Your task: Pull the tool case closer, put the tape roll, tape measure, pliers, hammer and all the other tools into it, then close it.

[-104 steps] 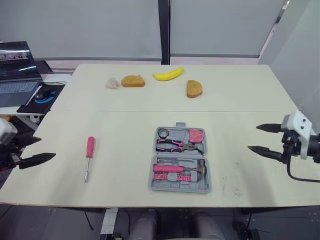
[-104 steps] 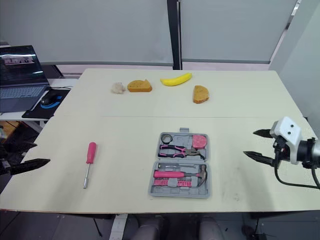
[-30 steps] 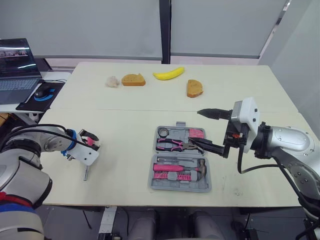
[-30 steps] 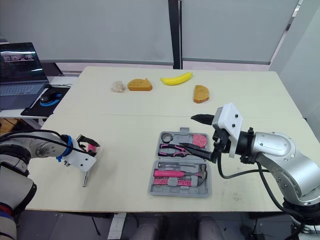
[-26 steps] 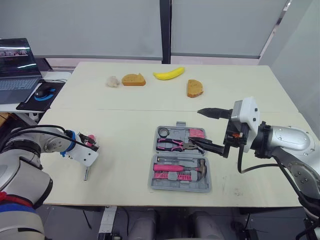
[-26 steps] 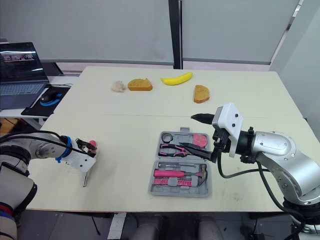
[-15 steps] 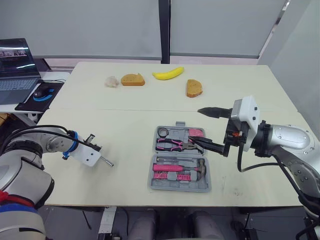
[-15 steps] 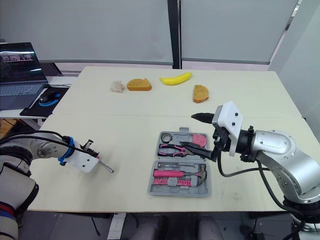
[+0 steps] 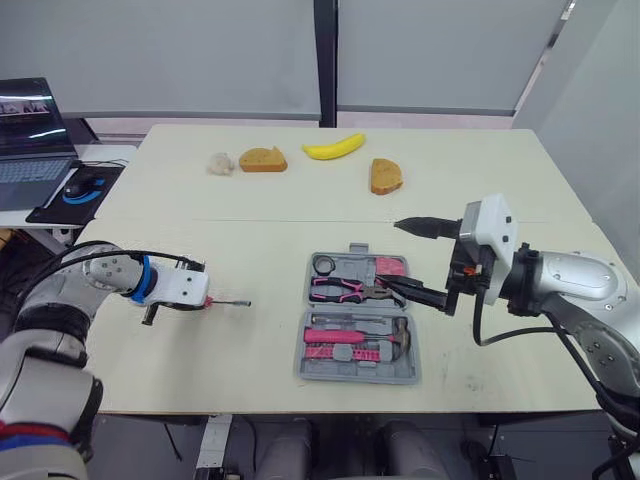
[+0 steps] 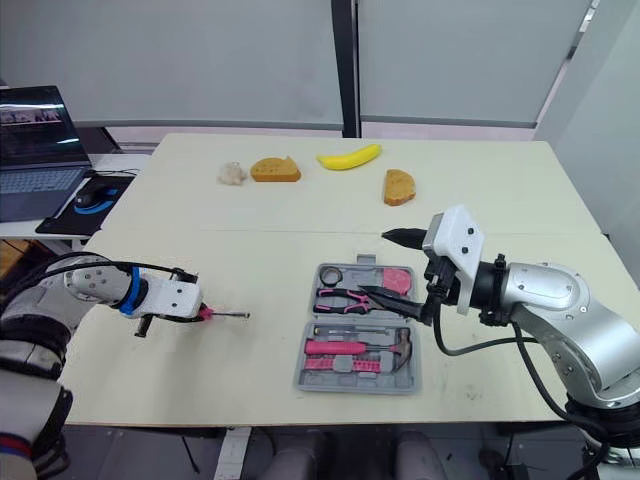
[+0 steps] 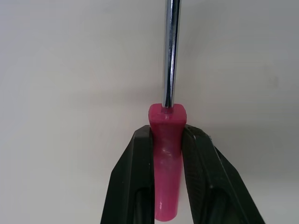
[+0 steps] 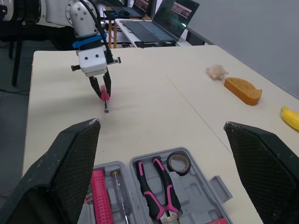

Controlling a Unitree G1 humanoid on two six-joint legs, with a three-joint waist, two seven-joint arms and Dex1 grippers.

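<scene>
Nothing legible here, folks: no lettering, brand or number to read on the tool case (image 9: 358,377), and the laptop screen (image 9: 27,101) off to the side glows, but its contents are too small to make out.

The screwdriver (image 11: 166,154) has a smooth, faintly glossy pink plastic handle and a bright, polished metal shaft. The fingers (image 11: 133,177) of the left gripper (image 11: 167,133) pressed against it are black, dull and finely grained. The tool case (image 9: 355,378) is matt grey moulded plastic, the pliers (image 9: 340,290) in it have rubbery-looking pink-and-black grips, and the table (image 9: 250,250) is pale, smooth and matt with a few faint dark scuffs.
</scene>
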